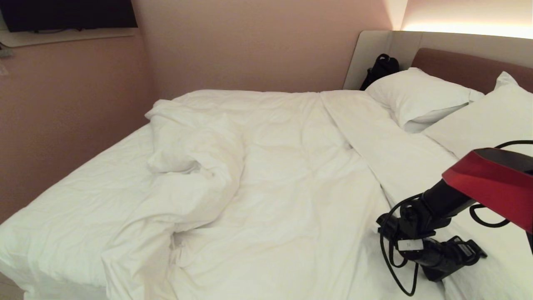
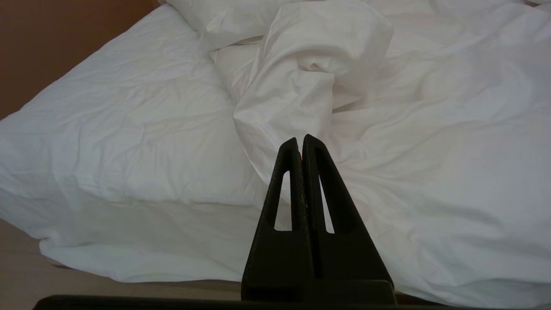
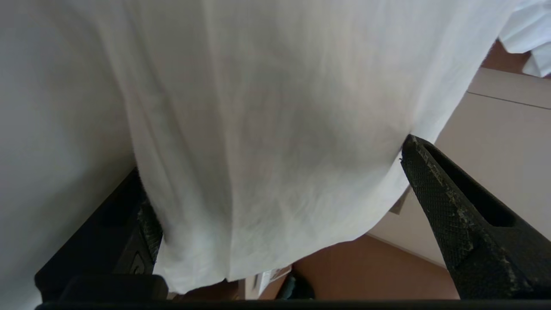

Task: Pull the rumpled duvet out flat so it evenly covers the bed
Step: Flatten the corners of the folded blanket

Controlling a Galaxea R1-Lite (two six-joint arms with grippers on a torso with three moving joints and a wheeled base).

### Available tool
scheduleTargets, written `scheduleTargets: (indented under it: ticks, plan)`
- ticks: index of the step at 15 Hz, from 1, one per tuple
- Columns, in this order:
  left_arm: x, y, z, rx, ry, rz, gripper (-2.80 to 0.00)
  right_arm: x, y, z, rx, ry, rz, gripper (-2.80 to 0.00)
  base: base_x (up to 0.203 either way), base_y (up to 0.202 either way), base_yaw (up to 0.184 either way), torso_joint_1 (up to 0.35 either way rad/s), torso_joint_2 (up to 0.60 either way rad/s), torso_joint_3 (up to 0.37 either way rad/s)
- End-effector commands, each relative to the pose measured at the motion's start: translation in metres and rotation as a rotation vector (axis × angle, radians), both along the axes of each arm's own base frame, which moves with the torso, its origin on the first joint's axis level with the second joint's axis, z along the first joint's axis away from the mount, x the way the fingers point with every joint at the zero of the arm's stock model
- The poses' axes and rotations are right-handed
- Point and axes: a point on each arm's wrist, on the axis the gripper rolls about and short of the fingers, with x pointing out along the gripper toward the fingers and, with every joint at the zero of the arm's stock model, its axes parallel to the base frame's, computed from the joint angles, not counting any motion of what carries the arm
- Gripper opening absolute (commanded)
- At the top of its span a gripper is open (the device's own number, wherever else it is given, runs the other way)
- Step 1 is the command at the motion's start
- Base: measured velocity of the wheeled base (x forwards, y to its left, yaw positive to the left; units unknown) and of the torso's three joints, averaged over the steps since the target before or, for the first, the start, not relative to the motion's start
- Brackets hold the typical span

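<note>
At the near bed [image 1: 50, 225] edge, the right tool [image 3: 275, 193] straddles the duvet [image 1: 270, 175] hem, fingers wide.

- A bedroom, likely a hotel room: a double bed [image 1: 62, 216] fills it, with plump white pillows [image 1: 420, 98] at two o'clock.
- Padded brown headboard [image 1: 462, 66], lit surround panel [image 1: 374, 50].
- Wall-mounted television [image 1: 68, 14] at ten o'clock.

No readable text, brand, number or sign in any view. Small white tag [image 1: 410, 245] on right arm's wrist: print too small to make out. Bedding plain, unmarked.
</note>
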Motion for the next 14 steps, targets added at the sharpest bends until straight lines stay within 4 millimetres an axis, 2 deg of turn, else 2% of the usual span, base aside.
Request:
scheduleTargets:
  ticks: [1,8,9,14]
  plan:
    - [0.0,0.0,-0.0001,0.0,0.0,0.0,-2.8,-0.0006,-0.0022,-0.0042,-0.042,0.012,0.003,0.0,0.0,0.0,0.0,0.0,0.0,0.0]
    - [0.0,0.0,-0.0001,0.0,0.0,0.0,-2.8,-0.0011,-0.0048,-0.0057,-0.056,0.011,-0.005,0.0,0.0,0.0,0.0,0.0,0.0,0.0]
    - [0.0,0.0,-0.0001,0.0,0.0,0.0,-2.8,-0.0009,-0.0048,-0.0052,-0.055,0.008,-0.006,-2.8,0.0,0.0,0.0,0.0,0.0,0.0]
    - [0.0,0.0,-0.0001,0.0,0.0,0.0,-2.8,-0.0014,-0.0058,-0.0046,-0.052,0.005,-0.01,-2.8,0.0,0.0,0.0,0.0,0.0,0.0]
